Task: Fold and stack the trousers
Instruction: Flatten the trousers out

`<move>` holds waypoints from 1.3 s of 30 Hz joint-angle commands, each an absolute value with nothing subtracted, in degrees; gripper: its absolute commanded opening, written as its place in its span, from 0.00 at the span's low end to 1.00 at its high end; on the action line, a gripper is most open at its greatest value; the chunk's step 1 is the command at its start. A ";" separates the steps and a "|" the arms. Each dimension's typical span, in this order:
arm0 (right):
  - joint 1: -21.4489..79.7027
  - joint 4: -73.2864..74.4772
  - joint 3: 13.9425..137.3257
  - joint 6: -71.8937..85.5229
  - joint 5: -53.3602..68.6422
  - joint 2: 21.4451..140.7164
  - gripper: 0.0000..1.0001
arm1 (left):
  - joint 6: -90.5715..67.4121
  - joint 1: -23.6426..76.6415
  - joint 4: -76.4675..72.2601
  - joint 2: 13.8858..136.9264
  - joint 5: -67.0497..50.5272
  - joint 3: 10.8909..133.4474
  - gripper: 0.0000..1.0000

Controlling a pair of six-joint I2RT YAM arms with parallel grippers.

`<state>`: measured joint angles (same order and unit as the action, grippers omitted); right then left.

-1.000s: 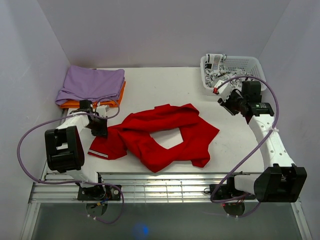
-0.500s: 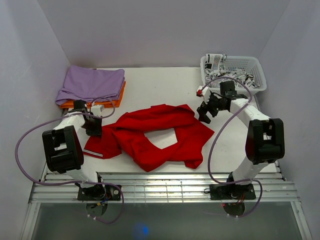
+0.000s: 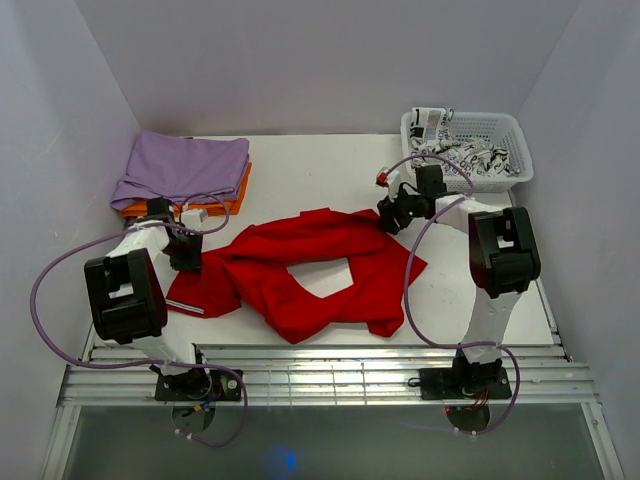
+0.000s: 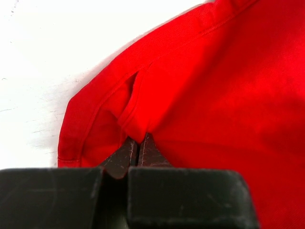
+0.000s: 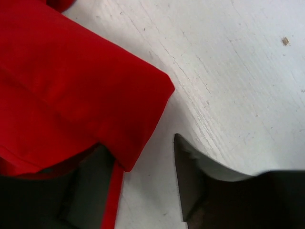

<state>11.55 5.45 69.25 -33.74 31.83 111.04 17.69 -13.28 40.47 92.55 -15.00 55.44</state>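
One basket holds patterned cloth; left end effector pinches trousers, right end effector gapes.

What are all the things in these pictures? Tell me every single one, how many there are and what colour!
trousers: one, bright red, lying crumpled in the middle of the table
lilac cloth: one, lilac-purple, folded, far left corner, on top of the orange cloth
orange cloth: one, orange, folded, peeking out under the lilac cloth
basket: one, white, far right corner
patterned cloth: black and white, bundled inside the basket; number of pieces unclear
table: one, white
left gripper: one, black, shut on a fold at the trousers' left side
right gripper: one, black, open, at the trousers' far right corner
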 commanded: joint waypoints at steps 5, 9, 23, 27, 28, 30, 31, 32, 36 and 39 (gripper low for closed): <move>10.73 4.39 71.11 -34.01 27.95 104.87 0.08 | 19.33 -14.41 39.29 92.73 -10.46 56.95 0.00; 9.58 11.23 69.08 -40.50 21.12 89.70 0.08 | 19.51 -16.43 36.22 90.71 -10.37 57.39 0.00; 9.49 37.63 78.83 -61.26 2.29 74.52 0.08 | 19.51 -16.96 27.61 78.23 -14.50 53.97 0.00; 13.09 30.08 84.44 -56.35 3.24 87.23 0.08 | 19.60 -17.05 27.07 77.52 -14.15 52.47 0.00; 14.14 29.10 85.68 -55.73 3.95 89.54 0.08 | 19.60 -17.05 27.24 77.78 -13.89 52.38 0.00; 17.22 27.61 87.97 -55.29 4.75 96.55 0.08 | 19.51 -16.96 27.68 79.18 -13.36 52.91 0.00; 19.14 26.03 90.07 -54.50 4.22 98.77 0.09 | 19.25 -17.05 27.86 79.71 -13.01 53.61 0.00; 20.03 26.19 91.83 -54.14 3.70 101.14 0.22 | 19.25 -16.96 28.21 80.33 -12.49 54.14 0.00; 20.04 36.62 104.39 -46.33 4.03 109.33 0.55 | 18.37 -16.96 29.26 83.14 -11.60 56.68 0.00; 16.36 43.49 100.40 -43.25 9.74 102.42 0.94 | 17.93 -16.96 29.27 83.67 -11.86 56.95 0.00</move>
<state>20.27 35.40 99.00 -48.73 5.93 111.92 17.93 -16.56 29.82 84.18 -13.54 54.46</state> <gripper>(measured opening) 0.870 0.026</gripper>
